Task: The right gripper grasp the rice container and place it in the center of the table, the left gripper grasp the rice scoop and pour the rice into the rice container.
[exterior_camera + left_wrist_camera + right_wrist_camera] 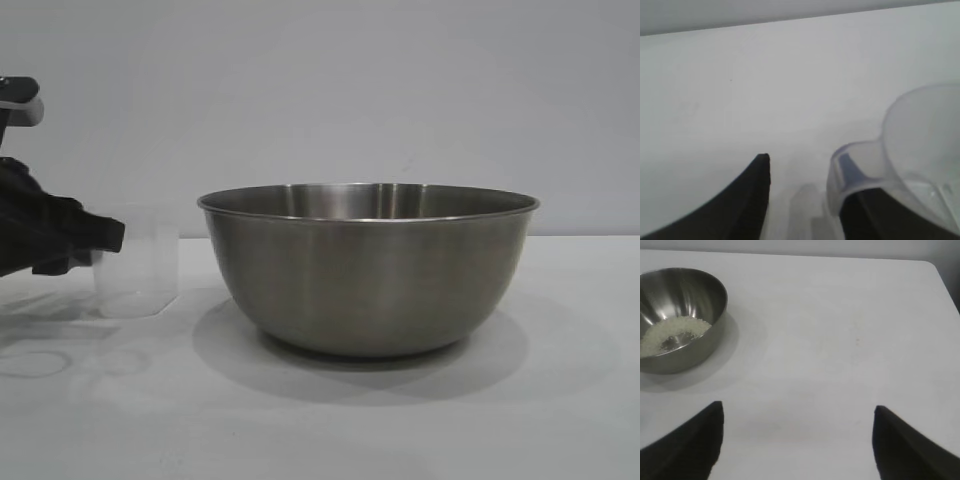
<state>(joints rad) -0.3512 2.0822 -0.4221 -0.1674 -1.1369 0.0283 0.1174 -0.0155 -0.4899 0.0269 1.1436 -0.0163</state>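
The rice container (370, 270), a big steel bowl, stands in the middle of the table (560, 400). The right wrist view shows it (707, 342) with rice (672, 332) heaped on its bottom. The rice scoop (140, 265), a clear plastic cup, stands upright on the table left of the bowl and looks empty. My left gripper (108, 240) is at the scoop's left side, open. In the left wrist view its fingers (805, 162) are spread, and one finger reaches through the scoop's (920, 135) loop handle (840, 170). My right gripper (797, 407) hangs wide open over bare table, well away from the bowl.
The table's far edge and rounded corner (930, 265) show in the right wrist view. A plain grey wall (320, 90) stands behind the table. Faint ring-shaped reflections (35, 362) lie on the tabletop in front of the scoop.
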